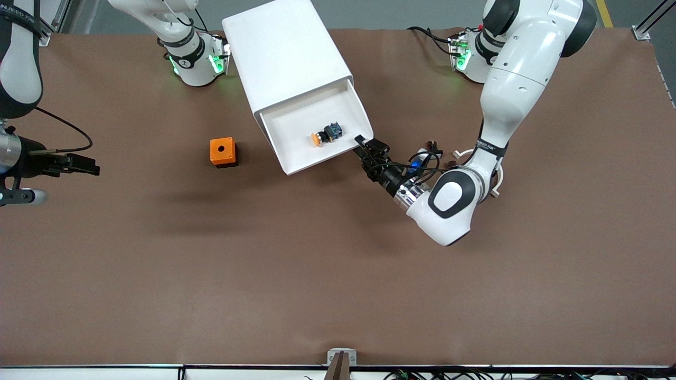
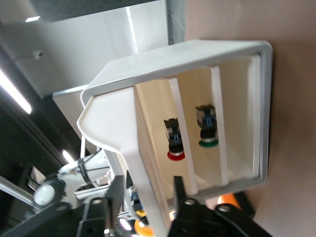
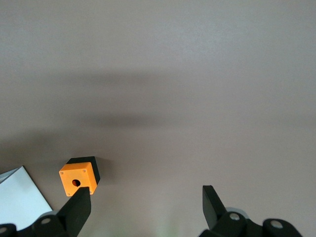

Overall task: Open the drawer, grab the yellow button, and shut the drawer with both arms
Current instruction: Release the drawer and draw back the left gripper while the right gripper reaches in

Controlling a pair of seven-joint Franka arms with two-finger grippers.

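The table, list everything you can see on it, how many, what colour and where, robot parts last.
cabinet: one, white, on the brown table between the two arm bases
drawer: one, white, pulled out of the cabinet toward the front camera
button: one, orange cap, black body, blue end, lying in the drawer
cube: one, orange with a hole, beside the drawer toward the right arm's end
left hand: one, black, at the drawer's front corner, fingers astride its front wall
right hand: one, black, open, waiting over the table's end

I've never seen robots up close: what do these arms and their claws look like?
Both arms are glossy white with rounded shells and dark grey joint caps. Green lights glow at their bases. Each ends in a black two-fingered claw: the left claw trails looped black cables and a blue plug, the right claw one black cable.
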